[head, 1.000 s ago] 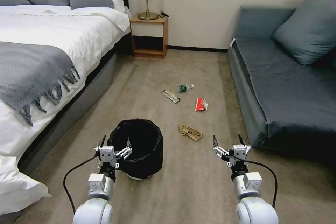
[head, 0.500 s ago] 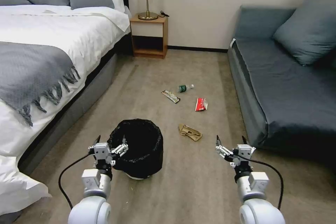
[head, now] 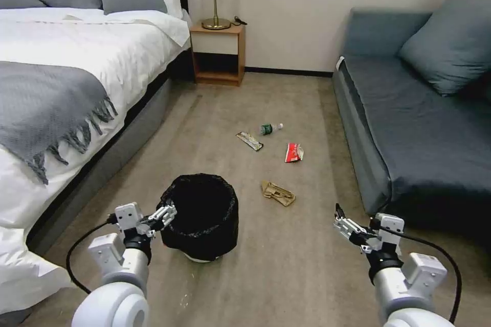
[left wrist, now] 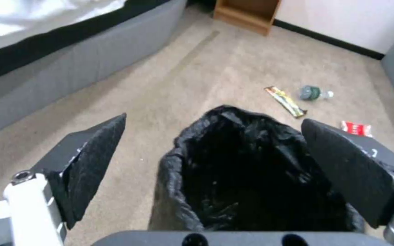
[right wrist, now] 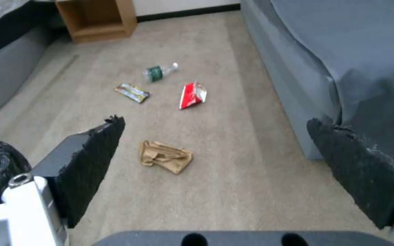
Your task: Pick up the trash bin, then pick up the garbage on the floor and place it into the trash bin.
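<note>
- Bin pickup is the step going on: the left tool (head: 164,213) is hanging open right at the near rim of the trash bin (head: 202,214), which is standing upright on the carpet (head: 286,260) beside the bed (head: 66,76).
- Next move, I'm guessing: getting one pad inside the rim, then closing.
- The right tool (head: 353,225) is waiting open by the sofa (head: 424,127).
- The garbage is lying past the bin: tan paper (head: 277,192), red wrapper (head: 293,152), bottle (head: 270,128), snack wrapper (head: 249,140). Nothing's blocking.

1. The head view looked down and forward over the whole floor (head: 286,97).
2. The left wrist view sat close above the trash bin (left wrist: 251,171).
3. The right wrist view faced the garbage; all shared the bottle (head: 270,128).
</note>
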Motion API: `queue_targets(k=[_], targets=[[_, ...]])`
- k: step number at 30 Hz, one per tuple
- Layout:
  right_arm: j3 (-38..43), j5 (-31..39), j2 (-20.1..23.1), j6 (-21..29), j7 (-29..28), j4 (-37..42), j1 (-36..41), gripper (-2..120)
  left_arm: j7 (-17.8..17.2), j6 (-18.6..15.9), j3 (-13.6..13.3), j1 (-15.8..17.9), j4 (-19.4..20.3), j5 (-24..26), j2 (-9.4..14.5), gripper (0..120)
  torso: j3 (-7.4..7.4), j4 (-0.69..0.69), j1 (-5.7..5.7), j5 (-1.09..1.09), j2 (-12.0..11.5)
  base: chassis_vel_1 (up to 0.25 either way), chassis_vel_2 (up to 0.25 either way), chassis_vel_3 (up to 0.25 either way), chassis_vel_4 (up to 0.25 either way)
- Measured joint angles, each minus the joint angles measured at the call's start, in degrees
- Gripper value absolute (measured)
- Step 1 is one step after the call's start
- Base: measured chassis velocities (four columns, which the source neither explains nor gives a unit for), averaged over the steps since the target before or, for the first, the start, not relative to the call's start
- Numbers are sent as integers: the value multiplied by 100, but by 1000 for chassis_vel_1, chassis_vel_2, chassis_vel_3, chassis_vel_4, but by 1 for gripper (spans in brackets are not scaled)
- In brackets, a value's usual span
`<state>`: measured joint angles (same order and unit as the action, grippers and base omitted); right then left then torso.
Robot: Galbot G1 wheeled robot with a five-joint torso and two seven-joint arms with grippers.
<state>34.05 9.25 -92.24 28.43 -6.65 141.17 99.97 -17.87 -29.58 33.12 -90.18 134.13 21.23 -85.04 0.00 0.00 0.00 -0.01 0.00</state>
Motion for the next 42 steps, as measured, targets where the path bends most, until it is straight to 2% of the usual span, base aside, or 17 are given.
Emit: queue_targets(k=[7, 8, 9, 14, 15, 22, 24, 32, 42], targets=[[3, 74, 1, 16, -3, -60, -28, 100, -1, -63, 264, 151, -203, 224, 149, 98, 0, 0, 0, -1, 0, 0, 0, 0, 0], [4, 102, 2, -6, -3, -135, -56, 100, -13, -117, 309, 191, -226, 305, 172, 98, 0, 0, 0, -3, 0, 0, 0, 0, 0], [2, 174, 3, -80, 5, -359, -135, 100, -70, -287, 495, 341, -317, 533, 273, 98, 0, 0, 0, 3, 0, 0, 0, 0, 0], [1, 202, 5, -130, 17, -442, -168, 100, -181, -539, 710, 513, -493, 884, 476, 97, 0, 0, 0, 0, 0, 0, 0, 0, 0], [1, 203, 5, -138, 20, -449, -173, 100, -244, -661, 763, 612, -601, 1054, 613, 97, 0, 0, 0, 0, 0, 0, 0, 0, 0], [-80, 181, 6, -210, 24, -546, -145, 100, -433, -945, 756, 957, -925, 1503, 880, 97, 0, -1, 0, 1, 0, 0, 0, 0, 0], [-92, 168, 8, -229, 28, -558, -143, 100, -534, -1033, 721, 1117, -1202, 1721, 904, 97, 0, 0, 0, 0, 0, 0, 0, 0, 0], [-24, 161, 9, -355, 43, -419, 76, 100, -543, -1036, 562, 1323, -1626, 1814, 884, 97, 0, -1, 0, 0, 0, 0, 0, 0, 0], [-81, 37, 10, -445, 47, -342, 217, 100, -528, -1018, 366, 1683, -2038, 2006, 1031, 97, 0, 0, 0, 1, 0, 0, 0, 0, 0]])
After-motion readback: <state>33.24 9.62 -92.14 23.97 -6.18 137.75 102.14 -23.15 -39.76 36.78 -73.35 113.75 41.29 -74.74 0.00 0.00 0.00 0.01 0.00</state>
